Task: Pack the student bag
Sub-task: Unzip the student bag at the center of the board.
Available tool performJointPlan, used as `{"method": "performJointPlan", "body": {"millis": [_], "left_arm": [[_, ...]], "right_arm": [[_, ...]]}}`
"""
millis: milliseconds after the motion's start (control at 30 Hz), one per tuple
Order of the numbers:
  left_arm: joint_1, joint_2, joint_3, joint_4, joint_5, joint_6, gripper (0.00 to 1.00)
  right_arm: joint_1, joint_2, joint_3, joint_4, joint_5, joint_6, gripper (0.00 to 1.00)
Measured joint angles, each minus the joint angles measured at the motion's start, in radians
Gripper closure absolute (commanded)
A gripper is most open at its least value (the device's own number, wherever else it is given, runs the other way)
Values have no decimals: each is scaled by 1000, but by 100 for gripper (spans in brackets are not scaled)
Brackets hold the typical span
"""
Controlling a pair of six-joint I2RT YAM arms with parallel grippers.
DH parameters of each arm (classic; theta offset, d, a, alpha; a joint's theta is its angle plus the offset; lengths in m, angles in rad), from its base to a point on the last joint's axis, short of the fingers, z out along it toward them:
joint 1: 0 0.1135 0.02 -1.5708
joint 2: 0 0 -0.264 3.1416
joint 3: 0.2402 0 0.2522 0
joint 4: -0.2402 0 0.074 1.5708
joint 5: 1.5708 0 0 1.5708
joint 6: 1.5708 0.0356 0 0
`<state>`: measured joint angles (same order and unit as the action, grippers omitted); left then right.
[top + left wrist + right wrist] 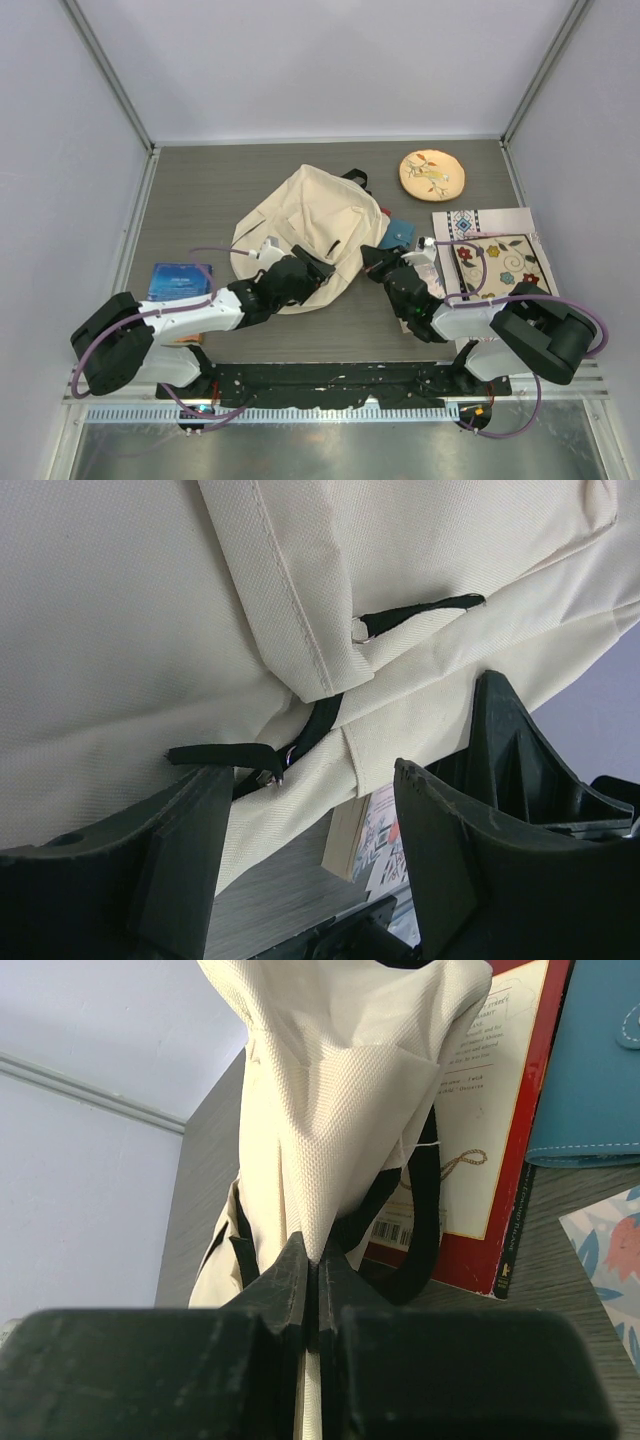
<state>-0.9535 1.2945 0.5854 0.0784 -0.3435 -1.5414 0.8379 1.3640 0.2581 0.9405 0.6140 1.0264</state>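
The right gripper has its fingers pinched together on a fold of cream fabric from the student bag, and the cloth rises from them in a peak. The left gripper has its fingers apart at the bag's near edge, close to a black strap. The bag lies mid-table. A red book and a blue case lie just beyond the pinched fold.
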Motion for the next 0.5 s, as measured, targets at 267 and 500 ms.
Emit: {"method": "performJointPlan", "body": {"millis": [267,500], "left_arm": [[0,19,0,16,-24,-32,43],[0,21,0,15,-49,-49,50]], "right_arm": [[26,0,-4,37,25,-71,99],[56,0,-52,175,36,-193,99]]}}
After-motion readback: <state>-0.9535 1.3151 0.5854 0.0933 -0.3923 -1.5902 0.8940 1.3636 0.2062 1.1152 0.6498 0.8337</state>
